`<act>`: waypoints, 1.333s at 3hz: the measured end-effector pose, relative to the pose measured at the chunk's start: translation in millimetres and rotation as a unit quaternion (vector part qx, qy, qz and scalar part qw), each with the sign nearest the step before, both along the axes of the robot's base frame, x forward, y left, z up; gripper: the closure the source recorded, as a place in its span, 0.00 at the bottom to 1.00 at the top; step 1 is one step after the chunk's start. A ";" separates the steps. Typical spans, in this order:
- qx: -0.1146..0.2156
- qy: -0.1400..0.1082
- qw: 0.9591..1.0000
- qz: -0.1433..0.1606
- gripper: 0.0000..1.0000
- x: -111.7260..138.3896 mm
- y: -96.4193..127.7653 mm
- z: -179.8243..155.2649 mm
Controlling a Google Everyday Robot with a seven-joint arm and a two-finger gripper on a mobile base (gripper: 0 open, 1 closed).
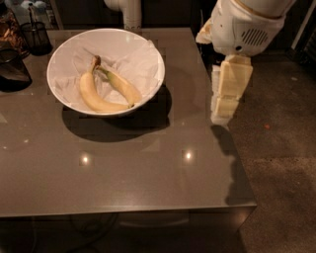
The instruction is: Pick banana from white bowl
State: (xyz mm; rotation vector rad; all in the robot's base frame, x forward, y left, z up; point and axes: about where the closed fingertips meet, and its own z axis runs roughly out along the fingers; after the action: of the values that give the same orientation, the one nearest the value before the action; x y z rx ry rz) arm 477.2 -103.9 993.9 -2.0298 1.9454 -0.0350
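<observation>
The white bowl (148,47), lined with crumpled white paper, stands at the back left of the grey table. Two bananas lie in it. The banana (123,88) is the shorter one with a greenish stem, lying diagonally on the right. A longer, curved banana (91,96) with a brown stem tip lies to its left, their stems close together. My gripper (220,116) hangs pointing down from the white arm head (244,27) over the table's right edge. It is to the right of the bowl, apart from it, and holds nothing.
A black mesh cup (35,37) and a dark container (11,69) stand at the table's far left. A white post (127,12) rises behind the bowl. The table's right edge (237,158) drops to a speckled floor (281,163).
</observation>
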 end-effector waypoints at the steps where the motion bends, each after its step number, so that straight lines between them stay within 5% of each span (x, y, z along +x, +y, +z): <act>1: 0.011 0.007 1.000 0.000 0.00 23.6 38.4 7.6; 2: 0.026 0.018 0.999 0.013 0.00 47.6 80.8 6.7; 4: 0.028 -0.011 1.000 -0.005 0.00 71.5 105.4 6.9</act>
State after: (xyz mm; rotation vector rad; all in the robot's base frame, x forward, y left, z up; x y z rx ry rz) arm 548.6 1.4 1000.8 -1.9752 1.9219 -0.0064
